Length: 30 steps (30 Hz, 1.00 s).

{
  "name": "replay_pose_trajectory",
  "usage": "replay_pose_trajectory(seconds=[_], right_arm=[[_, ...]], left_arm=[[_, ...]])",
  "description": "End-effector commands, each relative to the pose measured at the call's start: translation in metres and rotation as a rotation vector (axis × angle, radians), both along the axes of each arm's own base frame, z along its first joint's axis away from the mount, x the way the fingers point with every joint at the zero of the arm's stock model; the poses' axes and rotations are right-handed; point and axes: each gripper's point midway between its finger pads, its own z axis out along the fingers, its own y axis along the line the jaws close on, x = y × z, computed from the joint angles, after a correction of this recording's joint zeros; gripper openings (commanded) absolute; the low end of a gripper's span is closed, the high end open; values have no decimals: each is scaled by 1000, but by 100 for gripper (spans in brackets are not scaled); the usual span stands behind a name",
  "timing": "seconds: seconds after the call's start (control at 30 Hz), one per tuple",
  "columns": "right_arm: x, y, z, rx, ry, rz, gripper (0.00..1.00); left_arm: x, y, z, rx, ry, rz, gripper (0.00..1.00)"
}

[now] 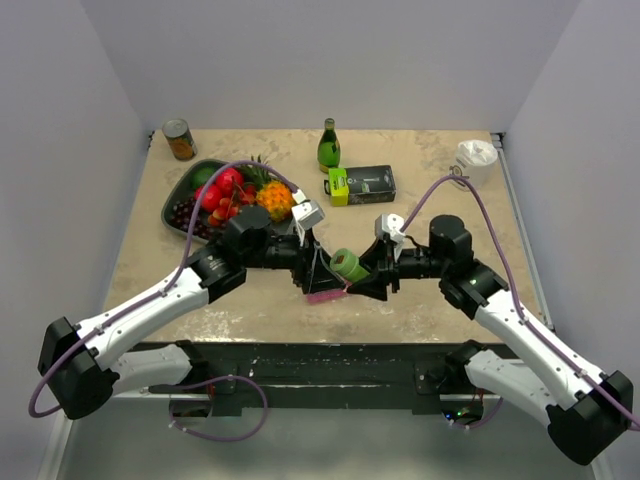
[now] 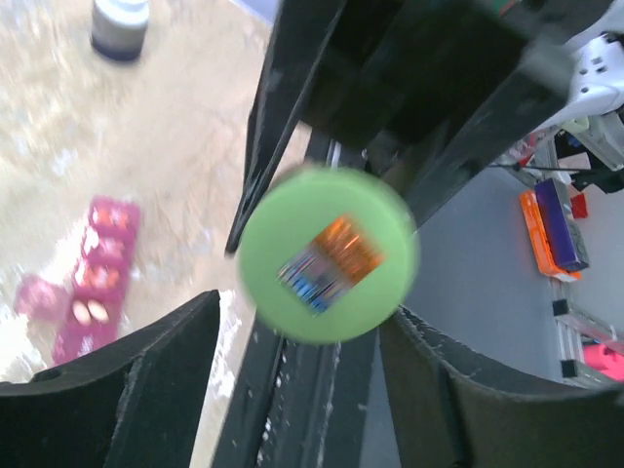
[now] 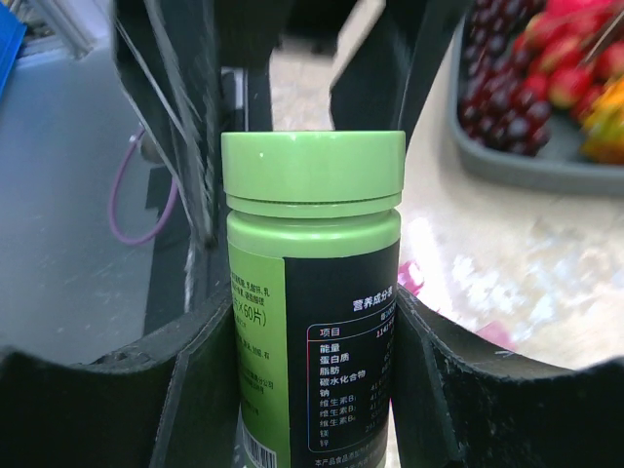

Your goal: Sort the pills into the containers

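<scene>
A green pill bottle (image 1: pixel 350 265) with a black label hangs tilted above the table, its capped end pointing left. My right gripper (image 1: pixel 366 277) is shut on the bottle body (image 3: pixel 312 390), one finger on each side. My left gripper (image 1: pixel 322 270) faces the round green end (image 2: pixel 327 253), and its fingers (image 2: pixel 146 380) stand open and apart just short of it. The pink containers strip (image 1: pixel 323 296) lies on the table below both grippers. In the left wrist view the strip (image 2: pixel 97 278) has an open lid, and pale pills (image 2: pixel 86 312) seem to lie in one compartment.
A dark tray (image 1: pixel 178 195) of fruit sits at the back left, with a can (image 1: pixel 180 140) behind it. A green glass bottle (image 1: pixel 329 147), a black and green box (image 1: pixel 362 185) and a white cup (image 1: pixel 476 155) stand at the back.
</scene>
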Motion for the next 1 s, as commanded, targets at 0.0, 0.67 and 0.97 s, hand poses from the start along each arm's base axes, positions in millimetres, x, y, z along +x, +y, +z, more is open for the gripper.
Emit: replay_pose_trajectory(seconds=[0.0,0.67,0.97], right_arm=[[1,4,61,154,-214,29,0],[27,-14,48,5,-440,-67,0],[64,-37,39,-127,-635,-237,0]], left_arm=[[-6,13,-27,108,58,13,74],[-9,81,39,-21,-205,301,99],[14,62,61,-194,-27,414,99]])
